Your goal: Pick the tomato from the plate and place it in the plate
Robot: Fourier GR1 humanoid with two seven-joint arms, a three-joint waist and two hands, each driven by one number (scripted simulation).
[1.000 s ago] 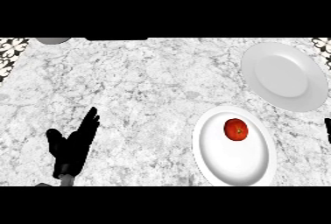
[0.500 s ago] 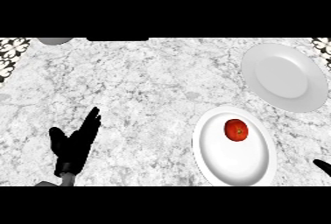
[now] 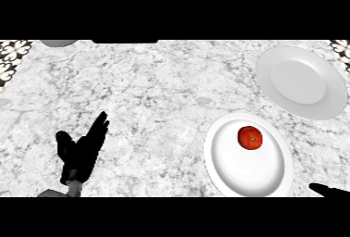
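The small red round tomato is sitting in the upper part of the near white oval plate, so the right hand, barely showing, its fingers impossible to judge, is needing a descent from above before carrying toward the far white round plate.

This is a kitchen. The bench has a white marble top with grey veining, the sort used for a kitchen work surface. Two white plates stand on it toward the right edge, the nearer plate carrying a red tomato, the farther plate near the far right corner. A black and white patterned tile shows at the far left corner.
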